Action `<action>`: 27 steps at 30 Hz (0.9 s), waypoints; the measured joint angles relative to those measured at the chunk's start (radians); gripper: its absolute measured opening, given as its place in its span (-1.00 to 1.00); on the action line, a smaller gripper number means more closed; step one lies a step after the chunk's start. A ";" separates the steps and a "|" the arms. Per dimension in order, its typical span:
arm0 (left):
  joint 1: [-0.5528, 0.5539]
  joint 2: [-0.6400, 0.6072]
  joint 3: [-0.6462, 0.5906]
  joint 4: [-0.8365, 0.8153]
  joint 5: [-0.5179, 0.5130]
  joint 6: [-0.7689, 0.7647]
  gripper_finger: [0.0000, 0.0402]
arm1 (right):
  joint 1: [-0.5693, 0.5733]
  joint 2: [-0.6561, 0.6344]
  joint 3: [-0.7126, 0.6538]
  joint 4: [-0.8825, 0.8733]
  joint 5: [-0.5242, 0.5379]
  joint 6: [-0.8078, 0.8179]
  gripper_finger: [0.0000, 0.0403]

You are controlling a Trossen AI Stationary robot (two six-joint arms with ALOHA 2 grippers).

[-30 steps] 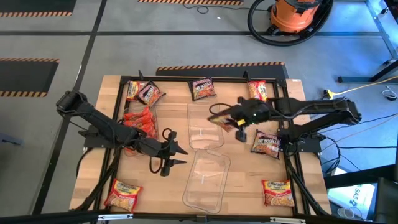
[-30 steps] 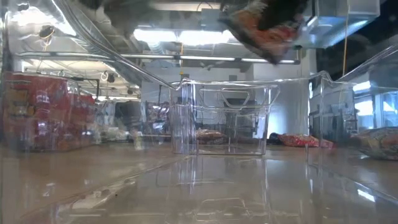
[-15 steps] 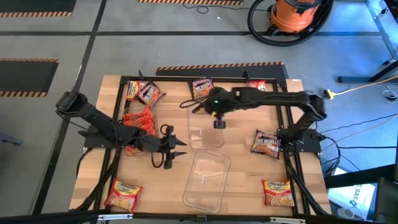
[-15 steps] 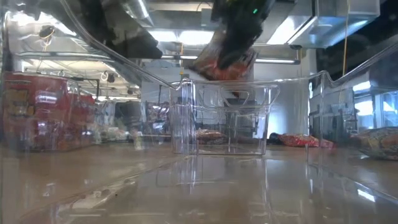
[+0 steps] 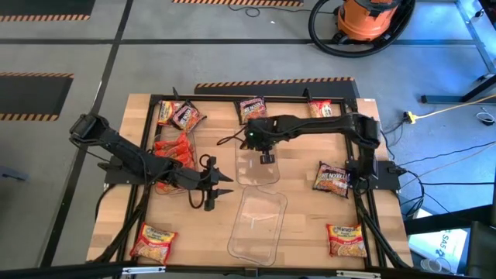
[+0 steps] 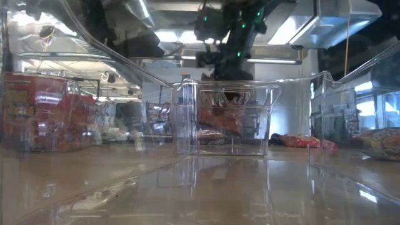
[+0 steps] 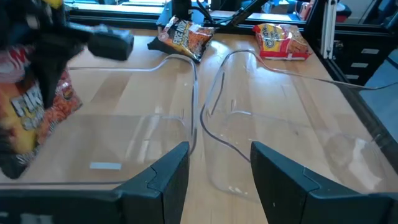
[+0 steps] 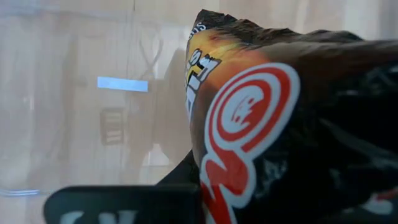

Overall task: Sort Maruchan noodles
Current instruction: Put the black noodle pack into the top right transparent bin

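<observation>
My right gripper (image 5: 248, 141) reaches from the table's right side over the middle clear bin (image 5: 256, 172) and is shut on a dark brown Maruchan noodle packet (image 7: 34, 121). The packet hangs down between the bin's walls (image 6: 217, 115). My left gripper (image 7: 217, 155) stands open and holds nothing, just left of that bin (image 5: 222, 184). The left clear bin (image 5: 172, 153) holds several orange-red packets. Loose packets lie flat on the table at the far edge (image 5: 253, 110), (image 5: 321, 110) and far left (image 5: 180, 115). My right gripper holds the dark brown packet by its upper end (image 7: 55, 70), pinched between its two fingers. The fingers come from above, slanting down. The packet hangs below them, tilted, inside the middle bin. Whether its lower end (image 7: 13, 163) touches the bin's floor, I cannot tell.
A third clear bin (image 5: 256, 225) lies at the table's near side, holding nothing. More packets lie at the right (image 5: 333, 178), near right (image 5: 346, 239) and near left (image 5: 153, 242). A black frame (image 5: 147, 139) runs around the work area.
My right gripper has swung from the table's right side toward the left and down, turning as it went, carrying the dark brown packet. The packet was high above the bins and now hangs inside the middle clear bin.
</observation>
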 joint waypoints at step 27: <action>-0.001 0.000 0.000 -0.003 0.034 -0.025 -0.19 | 0.003 0.045 0.079 -0.023 0.098 0.039 0.08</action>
